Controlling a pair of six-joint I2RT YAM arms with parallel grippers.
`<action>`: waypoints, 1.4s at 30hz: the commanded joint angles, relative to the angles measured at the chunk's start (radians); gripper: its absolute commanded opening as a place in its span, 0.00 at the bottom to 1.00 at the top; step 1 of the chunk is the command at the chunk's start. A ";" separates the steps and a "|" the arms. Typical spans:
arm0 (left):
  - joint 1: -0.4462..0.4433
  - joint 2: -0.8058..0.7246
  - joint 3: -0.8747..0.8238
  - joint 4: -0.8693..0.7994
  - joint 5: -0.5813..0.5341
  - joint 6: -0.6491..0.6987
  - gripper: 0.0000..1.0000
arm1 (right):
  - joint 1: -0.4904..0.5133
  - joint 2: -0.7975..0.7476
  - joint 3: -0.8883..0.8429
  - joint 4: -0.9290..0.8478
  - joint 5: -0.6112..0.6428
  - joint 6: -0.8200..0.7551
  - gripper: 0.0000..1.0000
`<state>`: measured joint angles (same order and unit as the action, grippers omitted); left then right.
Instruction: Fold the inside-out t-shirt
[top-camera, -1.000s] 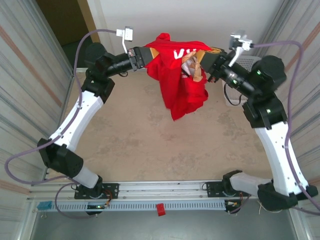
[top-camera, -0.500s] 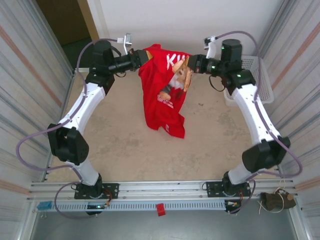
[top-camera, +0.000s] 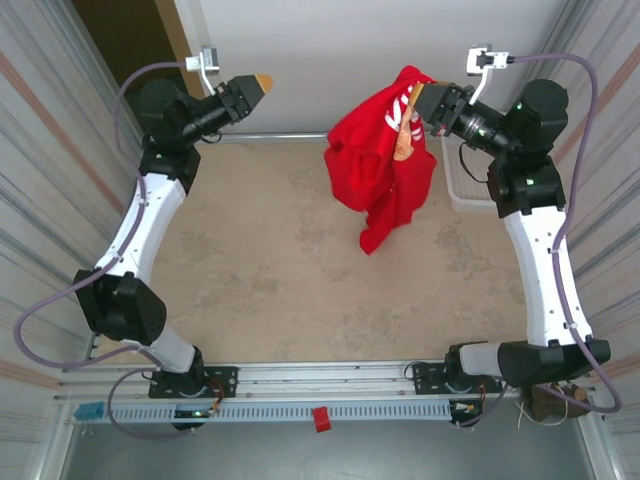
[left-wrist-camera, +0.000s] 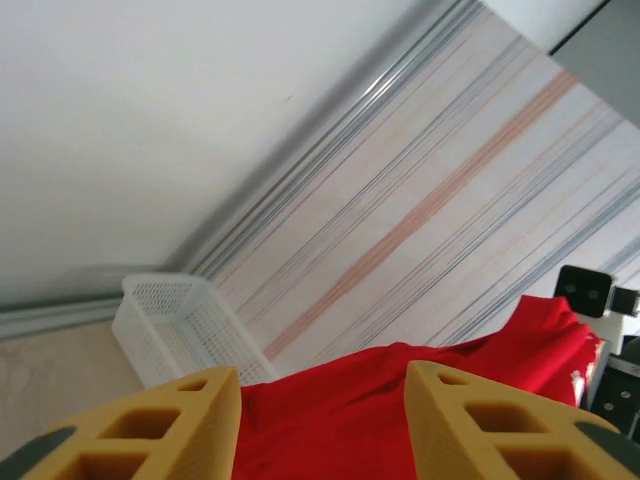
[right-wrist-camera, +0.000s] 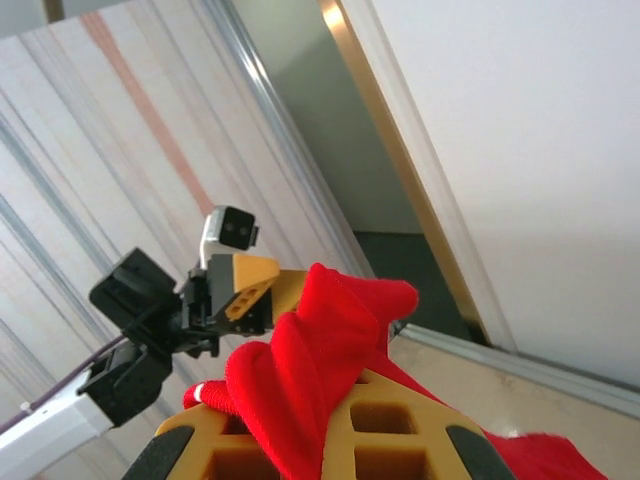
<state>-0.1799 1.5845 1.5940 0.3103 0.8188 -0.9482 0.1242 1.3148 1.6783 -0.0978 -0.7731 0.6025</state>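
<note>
Care in the regrasp seems to be what this step calls for. From the top external view the red t-shirt (top-camera: 383, 165) hangs in a bunched, twisted drape from the right claw (top-camera: 430, 100), raised over the far right part of the counter (top-camera: 260, 270), just beside the white lattice basket (top-camera: 462, 188). Its lowest tip is close to the counter, though whether it touches cannot be told. The left claw (top-camera: 252, 87) is raised well apart from the cloth at the far left and carries nothing. A good way forward would probably be to hold the shirt high enough to hang free, then bring the left claw in with its jaws apart. It should take one clear edge, such as a hem or a shoulder, and not a thick wad, so the garment can be spread before any fold. In the left wrist view the left claw (left-wrist-camera: 322, 385) shows its two yellow fingers spread, with nothing pinched between them. The t-shirt (left-wrist-camera: 420, 400) lies beyond them and the basket (left-wrist-camera: 185, 322) stands against the striped side wall. In the right wrist view the right claw (right-wrist-camera: 320, 425) is clamped on a ridge of the t-shirt (right-wrist-camera: 310, 345), which bulges up over its fingers. The left claw (right-wrist-camera: 250, 290) faces it from across the workspace, not touching the cloth.
</note>
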 joint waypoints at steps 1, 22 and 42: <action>-0.023 -0.053 -0.082 0.015 -0.014 0.016 0.54 | -0.007 0.017 -0.008 0.038 -0.057 0.005 0.00; -0.336 -0.213 -0.281 -0.195 -0.335 0.566 0.73 | 0.011 0.053 -0.010 0.053 -0.113 0.046 0.00; -0.421 -0.108 -0.184 -0.248 -0.366 0.737 0.05 | 0.043 0.071 -0.069 0.012 -0.082 -0.014 0.00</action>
<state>-0.6231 1.4662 1.3441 0.0681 0.4427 -0.2138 0.1768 1.4109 1.6463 -0.1108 -0.8612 0.6167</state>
